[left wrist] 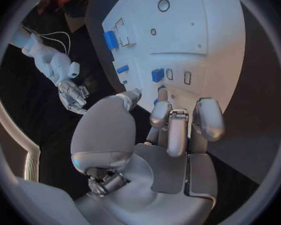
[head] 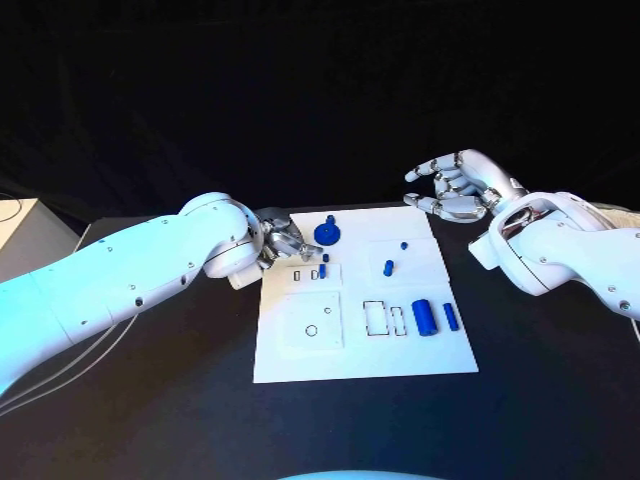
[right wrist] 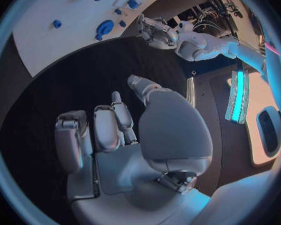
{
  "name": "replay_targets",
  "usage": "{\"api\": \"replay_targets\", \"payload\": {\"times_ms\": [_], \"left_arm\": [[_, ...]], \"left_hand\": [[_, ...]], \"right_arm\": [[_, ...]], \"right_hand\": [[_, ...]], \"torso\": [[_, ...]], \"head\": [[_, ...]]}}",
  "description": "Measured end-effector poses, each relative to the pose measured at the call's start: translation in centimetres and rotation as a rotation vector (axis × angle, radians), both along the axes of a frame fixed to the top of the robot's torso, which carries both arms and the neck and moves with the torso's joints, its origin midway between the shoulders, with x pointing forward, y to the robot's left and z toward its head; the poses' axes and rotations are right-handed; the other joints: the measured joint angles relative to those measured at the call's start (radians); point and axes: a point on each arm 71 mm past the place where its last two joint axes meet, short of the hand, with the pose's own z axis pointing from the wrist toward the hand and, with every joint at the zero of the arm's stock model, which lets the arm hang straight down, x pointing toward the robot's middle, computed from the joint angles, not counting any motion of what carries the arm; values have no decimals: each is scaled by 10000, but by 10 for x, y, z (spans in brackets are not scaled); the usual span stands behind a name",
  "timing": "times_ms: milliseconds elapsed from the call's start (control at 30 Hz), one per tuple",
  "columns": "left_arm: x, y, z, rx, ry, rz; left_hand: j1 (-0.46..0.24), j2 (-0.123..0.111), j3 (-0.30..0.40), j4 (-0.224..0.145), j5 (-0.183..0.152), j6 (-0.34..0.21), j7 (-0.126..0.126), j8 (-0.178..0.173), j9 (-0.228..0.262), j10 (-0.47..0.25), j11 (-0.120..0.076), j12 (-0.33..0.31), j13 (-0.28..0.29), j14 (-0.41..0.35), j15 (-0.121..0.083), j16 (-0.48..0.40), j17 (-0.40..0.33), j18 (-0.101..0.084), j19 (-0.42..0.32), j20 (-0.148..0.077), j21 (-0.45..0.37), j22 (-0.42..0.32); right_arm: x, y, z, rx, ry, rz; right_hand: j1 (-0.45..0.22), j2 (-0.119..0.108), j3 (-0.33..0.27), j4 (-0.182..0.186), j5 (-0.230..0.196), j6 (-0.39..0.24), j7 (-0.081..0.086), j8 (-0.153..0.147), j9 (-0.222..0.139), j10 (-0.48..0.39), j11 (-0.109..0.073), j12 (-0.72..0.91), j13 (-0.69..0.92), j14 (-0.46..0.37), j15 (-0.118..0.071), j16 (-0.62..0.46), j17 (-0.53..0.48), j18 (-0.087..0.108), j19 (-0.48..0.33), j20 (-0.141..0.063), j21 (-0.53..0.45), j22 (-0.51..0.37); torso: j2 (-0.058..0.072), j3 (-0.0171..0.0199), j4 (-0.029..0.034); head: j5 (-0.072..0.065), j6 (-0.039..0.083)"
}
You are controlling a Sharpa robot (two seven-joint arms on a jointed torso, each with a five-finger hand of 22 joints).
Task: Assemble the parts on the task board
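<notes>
The white task board [head: 299,355] lies mid-table with blue parts on it. A round knobbed part [head: 329,236] sits near its far left corner, and two small pegs [head: 323,270] are just in front of it. A peg [head: 388,267], a cylinder [head: 424,317] and a bar [head: 450,317] lie on the right half. My left hand [head: 281,243] hovers at the far left corner beside the round part, fingers bent and apart, holding nothing [left wrist: 172,130]. My right hand [head: 457,187] is raised beyond the far right corner, loosely curled and empty [right wrist: 128,130].
Black table surrounds the board [left wrist: 203,35]. A white box [head: 10,235] stands at the table's left edge. The right wrist view shows the board [right wrist: 65,40], the round part [right wrist: 105,27] and my left hand [right wrist: 156,32] beyond dark tabletop.
</notes>
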Motion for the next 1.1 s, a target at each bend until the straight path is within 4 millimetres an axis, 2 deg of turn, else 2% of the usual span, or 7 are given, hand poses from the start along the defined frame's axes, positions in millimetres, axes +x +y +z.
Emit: {"api": "replay_targets", "payload": {"times_ms": [133, 300, 400, 533, 1100], "left_arm": [[6, -6, 0, 489, 57, -71], [9, -12, -1, 912, 167, -224], [11, -15, -1, 1104, 234, -334], [12, -20, -2, 1282, 317, -476], [16, -32, -5, 1664, 746, -929]], "left_hand": [[-533, 58, -313, 24, 0, 0, 0, 147, 90, 54, -54, 47, 65, 0, 0, 38, 0, 1, 53, -54, 69, 143], [-792, 127, -492, 32, 0, -22, -21, 232, 151, 54, -54, 46, 53, 0, 0, 38, -1, 1, 54, -54, 97, 172], [-801, 137, -492, 31, 0, -79, -73, 232, 153, 54, -54, 46, -2, 0, 0, 37, -1, 1, 53, -54, 104, 173], [-702, 235, -492, 32, 0, -241, -16, 193, 126, -122, -2, -145, -258, 0, 0, 37, -2, 1, 14, -15, 104, 23], [-702, 235, -491, 31, 0, -268, -15, 136, 74, -239, 18, -255, -443, 0, 1, 37, -2, 2, -21, 18, 65, -53]], "right_arm": [[1, -2, 0, -27, 49, -64], [2, -3, -1, -69, 95, -135], [3, -3, -1, -87, 131, -153], [4, -2, -2, -111, 177, -189], [6, 1, -3, -186, 312, -203]], "right_hand": [[0, 0, 0, 0, 0, 1, 0, 0, 0, 0, 0, 0, 0, 0, 0, 0, -11, 0, 0, 0, 0, 0], [0, 0, 0, 0, 0, 1, -1, 0, 0, 0, 0, 0, 0, 0, 0, 0, -11, 0, 0, 0, 0, 8], [0, 0, 0, 0, 0, 1, -1, 0, 0, 0, 0, 0, 1, 0, 0, 0, -11, 0, 0, 0, 0, 8], [0, 0, 0, 0, 0, 1, -1, 1, 0, -34, 34, 0, -11, 0, 0, -1, -11, 0, 0, 0, 0, 7], [0, 0, -1, 0, -1, 2, -2, 1, 0, -35, 34, 0, -10, 0, -1, -1, -11, 0, 0, -1, 0, 5]], "torso": [[-11, 11, -14], [-10, 14, -24], [-2, 8, -35], [11, 1, -31], [18, -17, -6]], "head": [[24, -37], [30, -54], [12, -66], [-20, -84], [-44, -185]]}}
